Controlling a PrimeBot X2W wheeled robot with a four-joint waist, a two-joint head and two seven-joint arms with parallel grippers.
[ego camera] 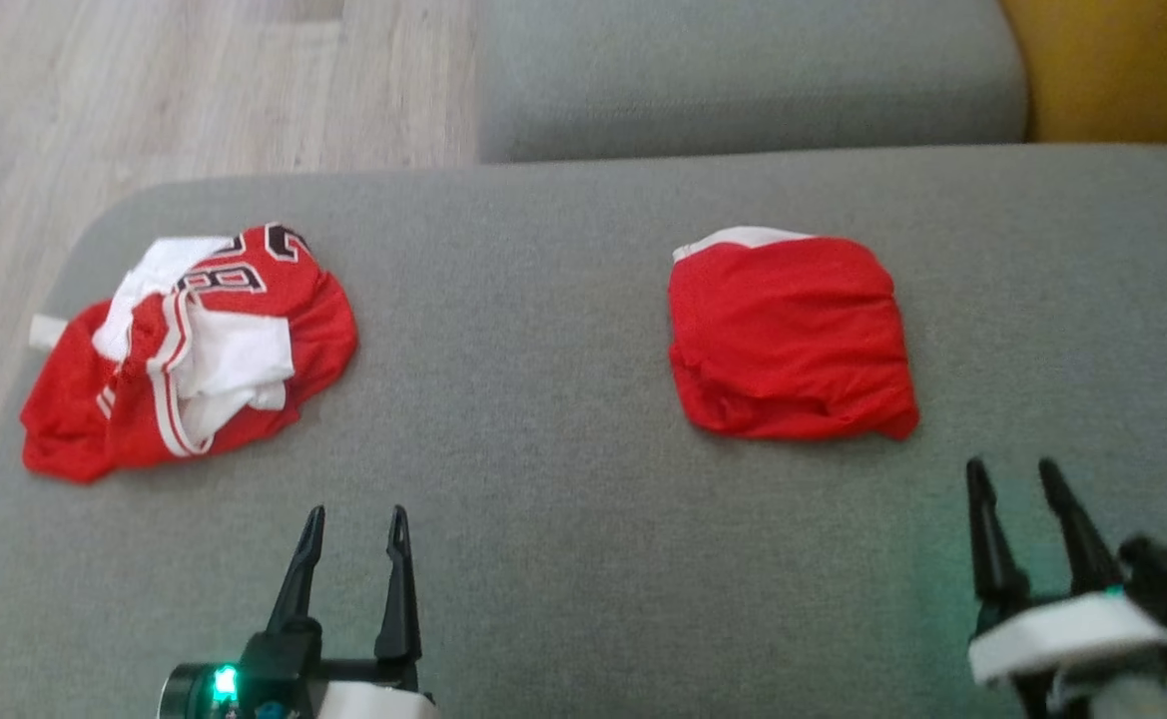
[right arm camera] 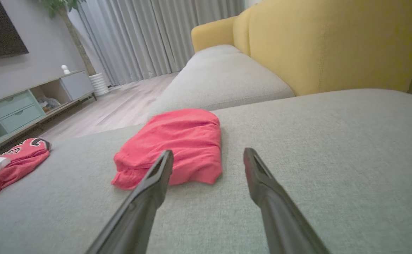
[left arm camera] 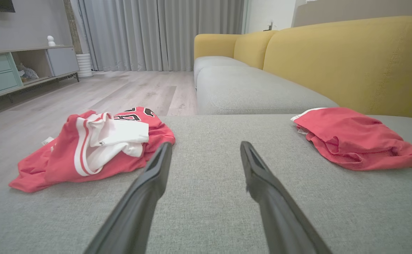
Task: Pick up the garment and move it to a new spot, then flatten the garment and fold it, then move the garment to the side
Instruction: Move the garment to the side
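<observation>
A crumpled red and white jersey garment (ego camera: 194,345) (left arm camera: 96,148) (right arm camera: 12,162) lies at the left end of the grey sofa cushion (ego camera: 543,479), by its edge. A folded red garment (ego camera: 793,335) (left arm camera: 357,139) (right arm camera: 177,144) rests flat at the right. My left gripper (ego camera: 355,527) (left arm camera: 206,150) is open above bare cushion, nearer than the jersey and to its right. My right gripper (ego camera: 1012,477) (right arm camera: 208,157) is open too, just in front of the folded garment's right corner. Neither holds anything.
The cushion's left edge drops to a wooden floor (ego camera: 144,90). A second grey seat (ego camera: 743,70) and the yellow backrest (left arm camera: 350,60) lie beyond. A low cabinet (left arm camera: 19,68) and curtains (left arm camera: 156,31) stand across the room.
</observation>
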